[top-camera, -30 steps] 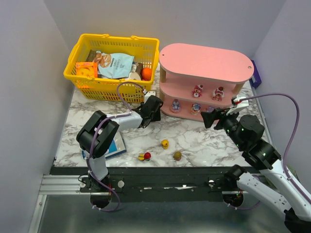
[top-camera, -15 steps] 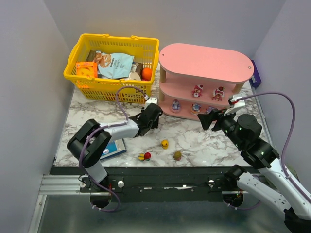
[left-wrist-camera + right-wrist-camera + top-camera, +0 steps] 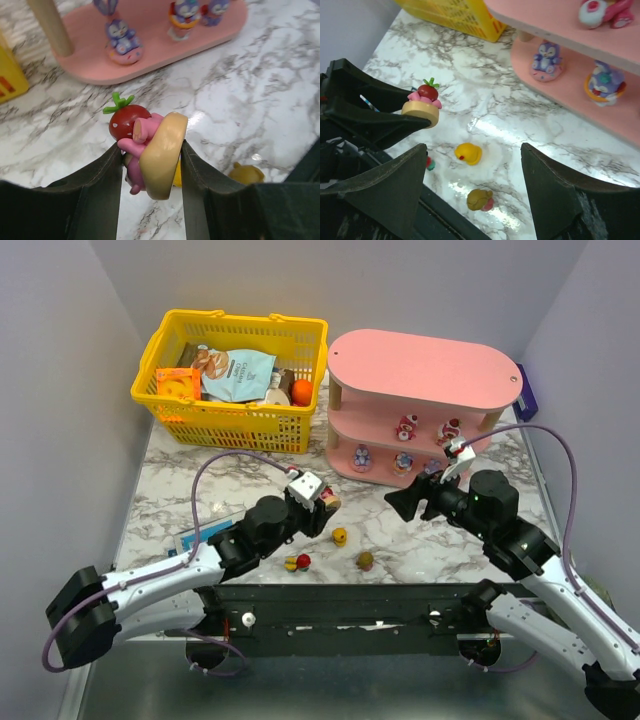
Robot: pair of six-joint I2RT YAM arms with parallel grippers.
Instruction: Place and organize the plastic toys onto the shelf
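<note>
Black left pincer [image 3: 151, 149] clenched on strawberry toy [image 3: 159, 156] aloft, right pincer [image 3: 473, 147] spread, empty

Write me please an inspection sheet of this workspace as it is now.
Surface: marble table, yellow toy, red toy, brown toy loose near front.
Job's things: pink shelf, several toys on lower tiers.
Clutter: yellow basket holding snack packets.
Grippers: left gripper, jaws shut on strawberry toy; right gripper, jaws open, empty.
Cables: left purple cable, right purple cable, each looping off its arm.
Surroundings: grey walls; blue-edged flat item at left, dark blue box behind shelf.
</note>
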